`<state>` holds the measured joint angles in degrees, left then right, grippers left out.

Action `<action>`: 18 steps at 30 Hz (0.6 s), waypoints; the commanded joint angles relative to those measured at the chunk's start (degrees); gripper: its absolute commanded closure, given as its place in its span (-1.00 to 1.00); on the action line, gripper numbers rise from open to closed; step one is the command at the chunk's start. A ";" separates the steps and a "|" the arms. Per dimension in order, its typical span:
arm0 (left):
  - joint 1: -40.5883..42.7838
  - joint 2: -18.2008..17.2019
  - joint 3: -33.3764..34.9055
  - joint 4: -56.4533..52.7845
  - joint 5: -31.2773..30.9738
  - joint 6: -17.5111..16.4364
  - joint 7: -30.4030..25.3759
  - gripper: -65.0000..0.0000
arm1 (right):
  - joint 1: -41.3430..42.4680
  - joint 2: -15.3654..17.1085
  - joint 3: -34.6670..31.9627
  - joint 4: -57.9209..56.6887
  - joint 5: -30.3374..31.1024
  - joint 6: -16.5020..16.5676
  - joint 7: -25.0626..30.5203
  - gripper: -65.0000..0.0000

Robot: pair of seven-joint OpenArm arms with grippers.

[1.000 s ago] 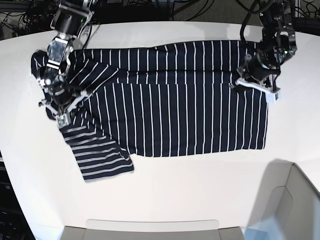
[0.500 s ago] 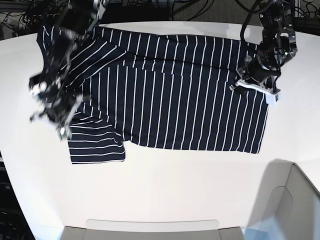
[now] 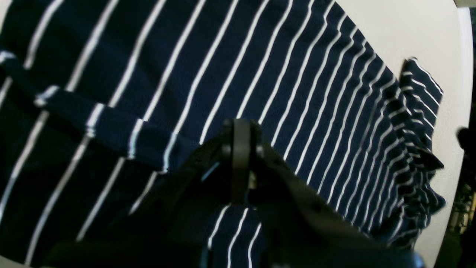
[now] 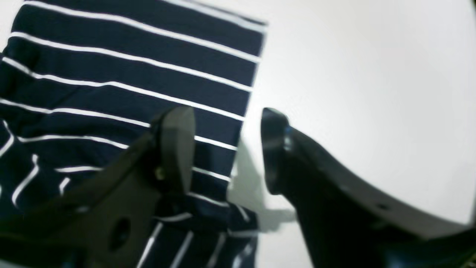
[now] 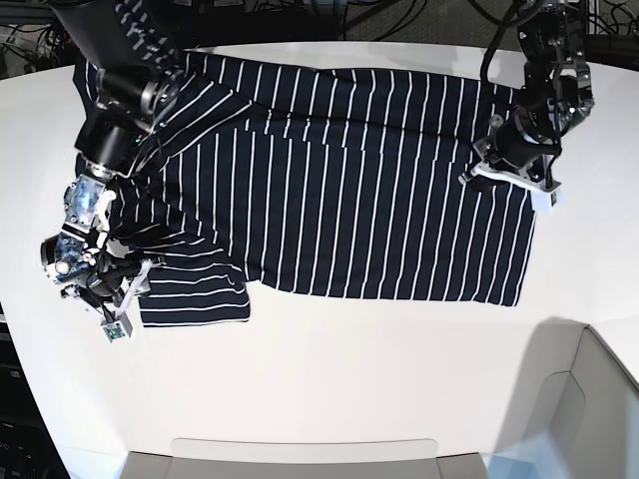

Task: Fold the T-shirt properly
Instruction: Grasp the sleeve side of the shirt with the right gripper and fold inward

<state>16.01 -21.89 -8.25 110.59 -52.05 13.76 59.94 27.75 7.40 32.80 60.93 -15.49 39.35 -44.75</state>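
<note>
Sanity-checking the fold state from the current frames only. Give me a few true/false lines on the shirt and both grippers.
1. The right gripper is open, holding nothing. True.
2. The left gripper is open above bare table. False: it is shut, over the T-shirt.
3. The T-shirt is folded into a compact square. False: it lies spread out across the white table.
4. A sleeve lies flat beside the right gripper. True.

Bright even overhead light, soft shadows, blurred wrist views, fisheye-bent edges.
</note>
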 commanded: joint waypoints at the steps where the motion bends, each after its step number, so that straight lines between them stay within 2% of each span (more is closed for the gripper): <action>1: -0.23 -0.57 -0.32 0.93 -0.65 0.26 -0.03 1.00 | 2.10 1.35 0.04 -0.84 2.17 0.65 2.95 0.05; 2: -0.23 -0.57 -0.32 0.93 -0.65 0.26 -0.03 1.00 | 2.19 1.79 0.04 -2.51 3.40 0.65 4.53 0.05; 4: -0.32 -0.57 -0.32 0.93 -0.74 0.26 -0.03 1.00 | 2.19 2.67 0.04 -5.85 5.16 -1.68 8.05 0.05; 7: -0.41 -0.57 -0.23 0.93 -0.83 0.26 -0.03 1.00 | 2.19 3.63 0.04 -11.83 6.30 -8.98 14.64 0.05; 9: -0.41 -0.57 -0.23 0.93 -0.83 0.26 -0.03 1.00 | 2.19 3.90 0.04 -15.52 6.30 -11.44 18.33 0.05; 15: -0.41 -0.57 -0.23 0.93 -0.83 0.26 -0.03 1.00 | 3.51 5.13 0.21 -27.39 6.30 -13.20 26.60 0.05; 18: -0.41 -0.57 -0.23 0.93 -0.83 0.26 -0.03 1.00 | 3.68 5.13 2.06 -30.03 6.21 -16.45 29.59 0.05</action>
<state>15.99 -21.89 -8.25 110.59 -52.07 13.76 59.96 30.57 11.86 34.81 30.63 -8.69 23.51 -13.34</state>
